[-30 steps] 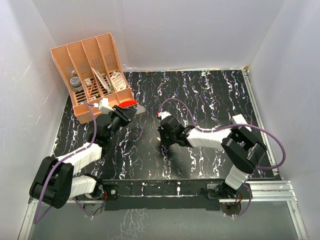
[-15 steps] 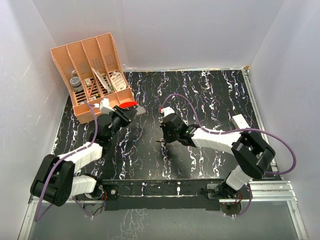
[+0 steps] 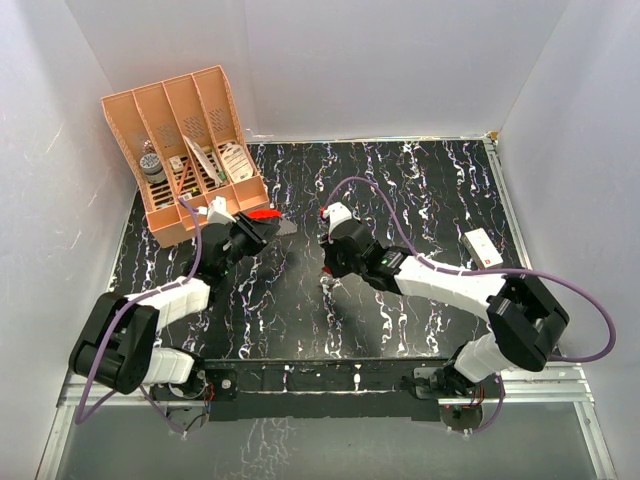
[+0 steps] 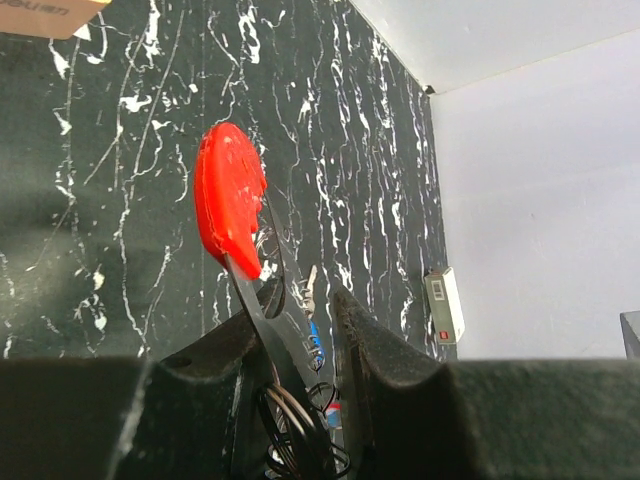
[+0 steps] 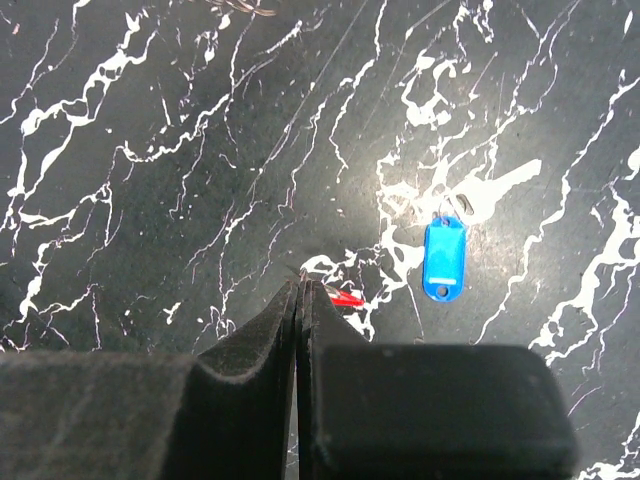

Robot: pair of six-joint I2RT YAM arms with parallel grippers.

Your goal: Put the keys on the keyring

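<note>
At the middle of the black, white-veined table (image 3: 420, 180), nearest the arm bases: right gripper (image 5: 300, 288), pressed fully shut, tips lifted clear of the tabletop. Just beside those tips, the red-headed key (image 5: 346, 297), visible only as a small red sliver. Pinched or merely touching, cannot tell.

A little past that, flat on the table and apart from the fingers: the blue-headed key (image 5: 445, 262). Rounded oblong blue head with a small hole at one end and pale silvery metal at the other. Hard to separate from the white veining underneath.

To the left and slightly further back: left gripper (image 4: 305, 300), closed partway and clamped on the flat grey tag (image 4: 278, 300) of the keyring (image 4: 230, 195). Red part out beyond the fingertips. From the wrist, a bright, glossy red oval seen at a slant, with a few pale scuffs. Thin loop or solid, not clear from this angle. From above, only a red patch at the fingertips with a grey sliver just to its right.

Well off to the right, near the table's edge: a small white box (image 3: 482, 245).

Furthest back, in the left corner: a peach-coloured slotted organizer (image 3: 185, 150), small items in its compartments, set against the white walls (image 3: 350, 60).
</note>
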